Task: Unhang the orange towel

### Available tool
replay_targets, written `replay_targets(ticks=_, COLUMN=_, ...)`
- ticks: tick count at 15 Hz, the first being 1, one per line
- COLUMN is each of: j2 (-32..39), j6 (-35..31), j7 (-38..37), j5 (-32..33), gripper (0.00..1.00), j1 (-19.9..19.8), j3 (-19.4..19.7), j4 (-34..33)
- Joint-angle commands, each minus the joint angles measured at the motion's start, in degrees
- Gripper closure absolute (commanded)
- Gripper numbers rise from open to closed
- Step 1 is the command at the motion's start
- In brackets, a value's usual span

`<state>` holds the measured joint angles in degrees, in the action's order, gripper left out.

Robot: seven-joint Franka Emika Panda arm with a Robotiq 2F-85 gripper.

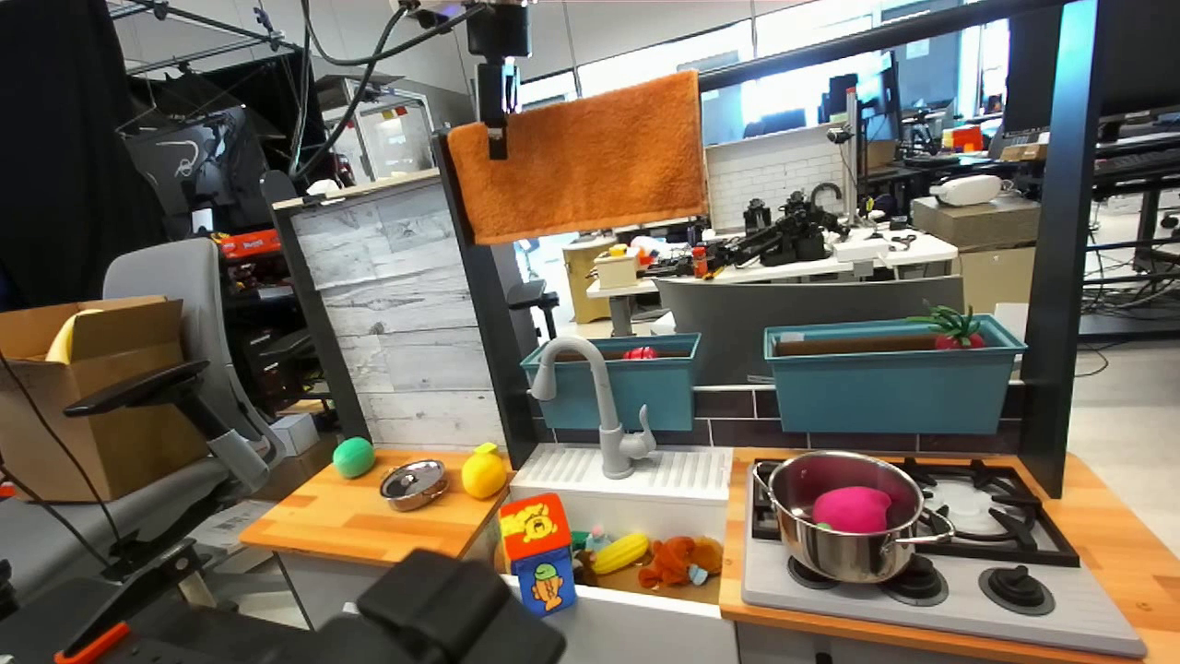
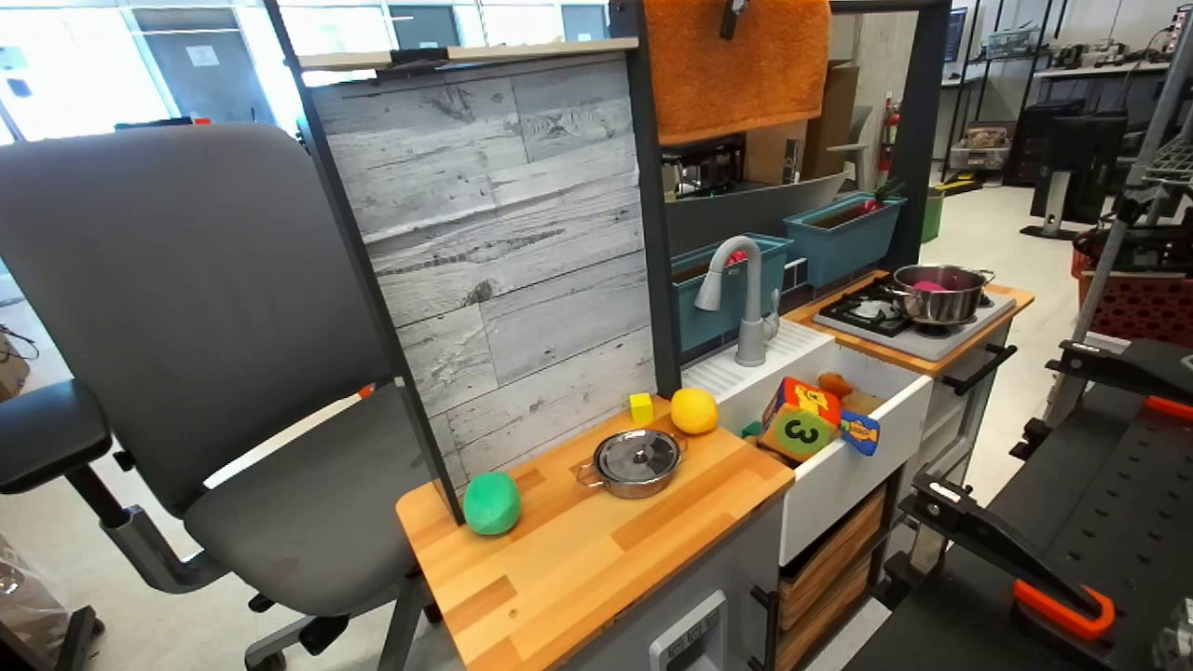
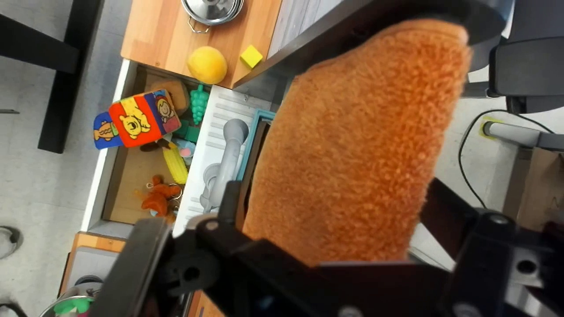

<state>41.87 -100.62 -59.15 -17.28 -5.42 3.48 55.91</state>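
The orange towel point(image 1: 599, 157) hangs folded over the left end of a black horizontal bar point(image 1: 857, 41). In an exterior view its lower part point(image 2: 736, 84) hangs beside the grey wood panel, with its top cut off. My gripper point(image 1: 498, 143) points down at the bar, with one finger in front of the towel near its left end. That finger also shows in an exterior view point(image 2: 733, 17). In the wrist view the towel point(image 3: 352, 145) passes between the spread fingers of my gripper point(image 3: 333, 193), one finger on each side. The fingers are open and not closed on the cloth.
A black upright post point(image 1: 479, 304) supports the bar near the gripper. Below are the grey faucet point(image 1: 604, 406), two teal planters point(image 1: 890, 383), a steel pot point(image 1: 811, 553) on the stove, and a sink with toys and a picture cube point(image 1: 539, 553). A wood panel point(image 2: 522, 233) stands left.
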Motion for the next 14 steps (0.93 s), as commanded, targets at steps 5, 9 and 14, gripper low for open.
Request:
replay_targets(ticks=5, j2=-3.97, j6=0.15, j7=-0.15, j5=0.02, gripper=0.26, j1=0.45, j3=-0.14, j4=1.29)
replay_targets(ticks=9, j2=-2.26, j6=2.47, j7=-0.42, j5=-0.57, gripper=0.58, j1=-0.17, j3=-0.39, j4=-0.87)
replay_targets(ticks=14, j2=-2.26, j6=1.63, j7=-0.98, j5=-0.61, gripper=0.91, j1=-0.24, j3=-0.47, j4=-0.70)
